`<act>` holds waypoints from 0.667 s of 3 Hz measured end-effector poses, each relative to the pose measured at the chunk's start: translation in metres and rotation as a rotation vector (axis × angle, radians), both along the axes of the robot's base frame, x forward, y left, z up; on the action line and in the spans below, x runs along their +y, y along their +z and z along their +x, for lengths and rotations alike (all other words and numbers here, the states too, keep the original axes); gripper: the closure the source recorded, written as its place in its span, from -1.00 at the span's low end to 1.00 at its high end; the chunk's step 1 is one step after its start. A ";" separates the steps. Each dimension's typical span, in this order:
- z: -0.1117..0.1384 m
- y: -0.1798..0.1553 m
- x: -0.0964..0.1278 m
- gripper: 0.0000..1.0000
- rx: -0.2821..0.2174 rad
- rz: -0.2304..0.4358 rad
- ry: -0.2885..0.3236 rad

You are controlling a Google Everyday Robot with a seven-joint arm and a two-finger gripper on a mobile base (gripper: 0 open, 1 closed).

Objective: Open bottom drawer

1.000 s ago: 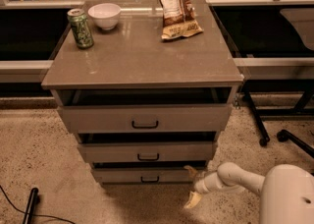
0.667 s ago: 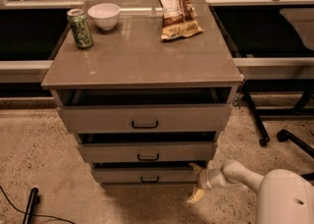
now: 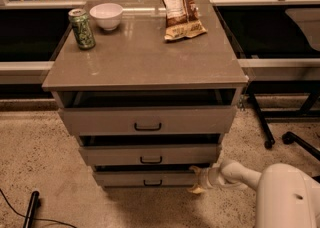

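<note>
The bottom drawer [image 3: 150,179] is the lowest of three grey-brown drawer fronts in the cabinet, with a small black bar handle [image 3: 152,183]. Its front stands slightly out, with a dark gap above it. My gripper [image 3: 196,180] comes in from the lower right on a white arm [image 3: 240,174]. It sits at the right end of the bottom drawer front, touching or very close to its edge. The middle drawer [image 3: 149,154] and top drawer [image 3: 147,120] also stand slightly out.
On the cabinet top [image 3: 145,57] stand a green can [image 3: 82,28], a white bowl [image 3: 106,15] and a brown snack bag [image 3: 178,4]. A chair base with a caster [image 3: 287,138] is at the right. A black cable and rod [image 3: 30,208] lie on the speckled floor at lower left.
My gripper has moved a little, at about the same height, by the right end of the bottom drawer front. The drawers look unmoved.
</note>
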State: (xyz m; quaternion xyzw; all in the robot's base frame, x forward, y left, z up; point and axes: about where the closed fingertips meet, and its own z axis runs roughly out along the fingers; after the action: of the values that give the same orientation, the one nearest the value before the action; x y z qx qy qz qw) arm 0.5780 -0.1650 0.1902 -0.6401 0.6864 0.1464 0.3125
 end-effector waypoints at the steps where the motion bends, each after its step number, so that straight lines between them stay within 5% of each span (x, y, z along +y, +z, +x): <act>1: -0.014 -0.008 0.009 0.46 0.022 -0.075 0.044; 2: -0.023 -0.006 0.007 0.82 0.044 -0.071 0.055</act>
State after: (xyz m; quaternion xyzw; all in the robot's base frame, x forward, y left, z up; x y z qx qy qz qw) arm 0.5553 -0.1583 0.1843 -0.6661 0.6800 0.1446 0.2702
